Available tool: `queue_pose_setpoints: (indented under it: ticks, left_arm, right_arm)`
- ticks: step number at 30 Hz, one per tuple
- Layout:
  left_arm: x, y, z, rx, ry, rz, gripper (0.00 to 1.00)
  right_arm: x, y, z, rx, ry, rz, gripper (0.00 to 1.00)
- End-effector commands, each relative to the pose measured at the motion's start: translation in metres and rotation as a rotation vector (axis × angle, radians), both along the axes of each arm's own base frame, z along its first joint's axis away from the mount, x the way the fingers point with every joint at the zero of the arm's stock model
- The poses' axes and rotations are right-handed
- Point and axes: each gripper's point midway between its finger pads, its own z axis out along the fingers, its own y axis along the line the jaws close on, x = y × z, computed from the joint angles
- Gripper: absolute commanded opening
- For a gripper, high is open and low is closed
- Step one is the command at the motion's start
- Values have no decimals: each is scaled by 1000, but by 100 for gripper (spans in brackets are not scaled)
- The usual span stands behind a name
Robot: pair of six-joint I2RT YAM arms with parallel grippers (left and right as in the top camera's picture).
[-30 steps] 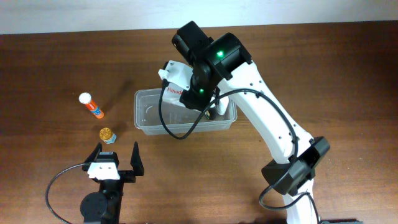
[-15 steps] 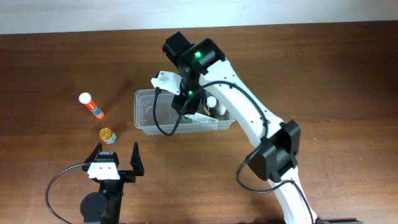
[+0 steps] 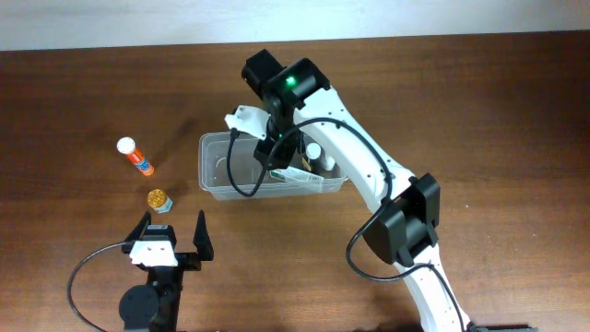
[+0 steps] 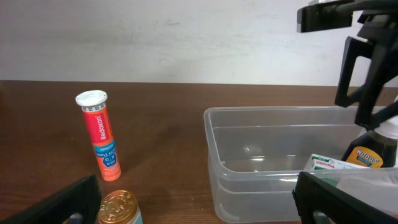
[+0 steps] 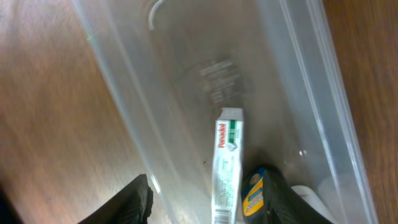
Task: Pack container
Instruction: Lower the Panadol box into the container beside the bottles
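The clear plastic container (image 3: pixel 219 171) stands mid-table. Inside it lie a white Panadol box (image 5: pixel 227 163) and a dark bottle with a yellow label (image 5: pixel 254 194); both also show in the left wrist view, the box (image 4: pixel 331 163) and the bottle (image 4: pixel 368 154). My right gripper (image 5: pixel 208 202) is open above the container's floor (image 5: pixel 205 68), its fingers either side of the box, not touching it. In the overhead view it (image 3: pixel 277 157) hangs over the tub. My left gripper (image 3: pixel 172 238) is open and empty near the front edge, left of the tub.
An orange tube with a white cap (image 3: pixel 135 157) lies left of the container. A small gold-lidded jar (image 3: pixel 158 198) stands just ahead of my left gripper (image 4: pixel 199 208), also in the left wrist view (image 4: pixel 118 208). The right arm (image 3: pixel 369 175) crosses above the tub's right end.
My right gripper came down over the container with the white box and let go of it; the box now lies inside. The left arm has not moved.
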Motion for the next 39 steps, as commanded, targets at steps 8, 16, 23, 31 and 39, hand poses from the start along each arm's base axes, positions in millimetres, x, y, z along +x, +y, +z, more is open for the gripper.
queue_pose_setpoints:
  ticks: [8, 16, 23, 31, 39]
  left_arm:
    - [0, 2, -2, 13, 1, 8, 99]
    - [0, 2, -2, 13, 1, 8, 99]
    - [0, 2, -2, 13, 1, 8, 99]
    - [0, 2, -2, 13, 1, 8, 99]
    - [0, 2, -2, 13, 1, 8, 99]
  right_arm:
    - [13, 5, -29, 20, 47, -188, 50]
    - [16, 2, -66, -1, 65, -252, 50]
    - [12, -2, -78, -18, 84, -252, 45]
    - [11, -3, -80, -23, 88, -253, 45]
    - [2, -9, -92, -50, 119, -253, 40]
